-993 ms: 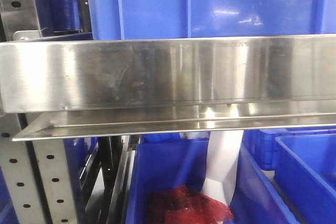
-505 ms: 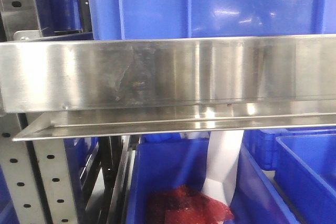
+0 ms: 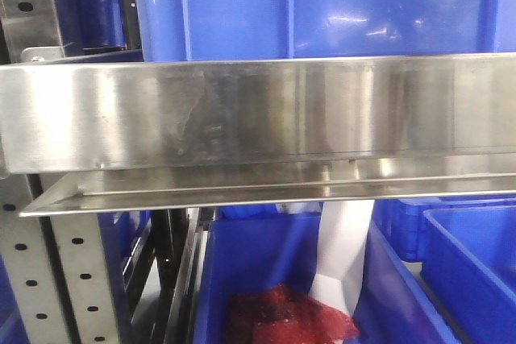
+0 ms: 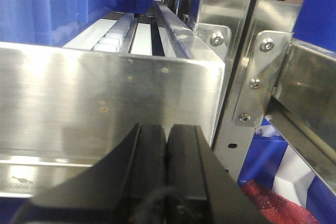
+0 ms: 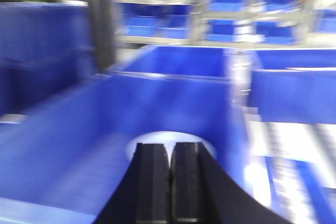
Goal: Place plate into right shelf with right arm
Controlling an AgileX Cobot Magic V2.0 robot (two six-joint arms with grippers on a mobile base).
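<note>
The white plate [image 5: 168,136] is held in my right gripper in front of a blue bin [image 5: 105,124] in the blurred right wrist view, half hidden behind the fingertips. My right gripper [image 5: 170,148] is shut, its jaws closed on the edge of the plate. The right shelf shows as a brushed steel ledge [image 3: 258,110] across the front view and again [image 4: 105,98] in the left wrist view. Close in front of that ledge's end, my left gripper [image 4: 167,129] is shut and empty.
A large blue bin [image 3: 322,6] stands on the ledge. Below it is another blue bin [image 3: 242,263] with a red crumpled thing [image 3: 290,316] and a white strip [image 3: 343,255]. Perforated grey uprights [image 3: 76,279] [image 4: 236,129] stand beside. More blue bins [image 5: 294,93] fill the far racks.
Only a bright reflection under the steel ledge has dimmed. The shelf and bins in the front view have not moved.
</note>
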